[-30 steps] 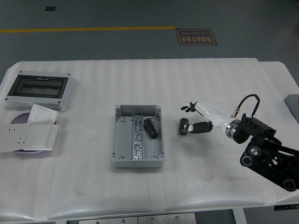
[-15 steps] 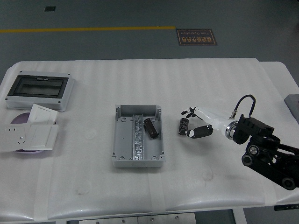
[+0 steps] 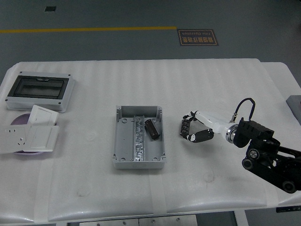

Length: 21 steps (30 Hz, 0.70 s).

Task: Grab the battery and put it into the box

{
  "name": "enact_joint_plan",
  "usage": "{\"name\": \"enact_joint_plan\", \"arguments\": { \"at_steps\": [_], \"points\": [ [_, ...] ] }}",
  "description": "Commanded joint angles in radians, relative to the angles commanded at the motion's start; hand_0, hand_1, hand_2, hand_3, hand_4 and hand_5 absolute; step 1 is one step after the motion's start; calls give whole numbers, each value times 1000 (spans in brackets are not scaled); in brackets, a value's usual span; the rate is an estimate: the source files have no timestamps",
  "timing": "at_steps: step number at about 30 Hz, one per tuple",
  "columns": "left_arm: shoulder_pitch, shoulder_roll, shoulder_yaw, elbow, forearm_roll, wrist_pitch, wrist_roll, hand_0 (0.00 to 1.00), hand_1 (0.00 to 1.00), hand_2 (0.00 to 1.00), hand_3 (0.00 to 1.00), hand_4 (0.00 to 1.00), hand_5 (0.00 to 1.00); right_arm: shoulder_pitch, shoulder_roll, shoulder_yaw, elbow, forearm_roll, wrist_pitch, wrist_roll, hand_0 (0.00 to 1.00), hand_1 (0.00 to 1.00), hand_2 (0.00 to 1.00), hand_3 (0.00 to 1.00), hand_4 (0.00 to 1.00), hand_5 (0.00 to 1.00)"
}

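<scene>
The right hand point(image 3: 197, 129) reached in over the white desk point(image 3: 211, 84). Its fingers point(image 3: 187, 123) curled around a dark battery point(image 3: 184, 128) that sat on the desk just to the right of the gray box point(image 3: 121, 146). Another battery point(image 3: 152, 129) lay inside the box.

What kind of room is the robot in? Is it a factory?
Probably a workshop or a robot test lab. The grey floor has a yellow line painted on it, as factory floors do. The white table holds electrical parts: a grey junction box, a breaker box and wall sockets.
</scene>
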Motion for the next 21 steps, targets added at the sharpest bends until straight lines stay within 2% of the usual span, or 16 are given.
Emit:
{"name": "enact_joint_plan", "arguments": {
  "at_steps": [6,7,12,13,18,19,21],
  "points": [
    [0,-2,0,0,1,1,-1,652,664,581,625,623,4,-3,11,-4,-15,2,-31,4,914,824,783,840,795,399],
    [1,-3,0,0,1,1,-1,652,664,581,624,622,4,-4,12,-4,-16,2,-37,5,896,791,736,789,727,309],
    [0,-4,3,0,-2,4,-3,652,664,581,624,622,4,-8,17,-6,-22,2,-59,12,896,791,736,789,727,309],
    [0,-4,3,0,-2,4,-3,652,663,580,624,621,5,-8,18,-6,-22,2,-62,13,841,730,637,680,556,171],
    [-1,-4,4,0,-4,5,-4,652,663,580,624,621,5,-11,18,-8,-24,3,-74,18,841,730,637,680,556,171],
    [-2,-4,5,0,-4,6,-4,652,664,581,625,621,5,-11,18,-9,-24,3,-76,19,815,709,608,670,480,128],
    [-2,-3,6,0,-5,6,-5,652,664,581,625,621,5,-12,18,-12,-24,4,-80,21,815,709,608,670,480,128]
  ]
}}
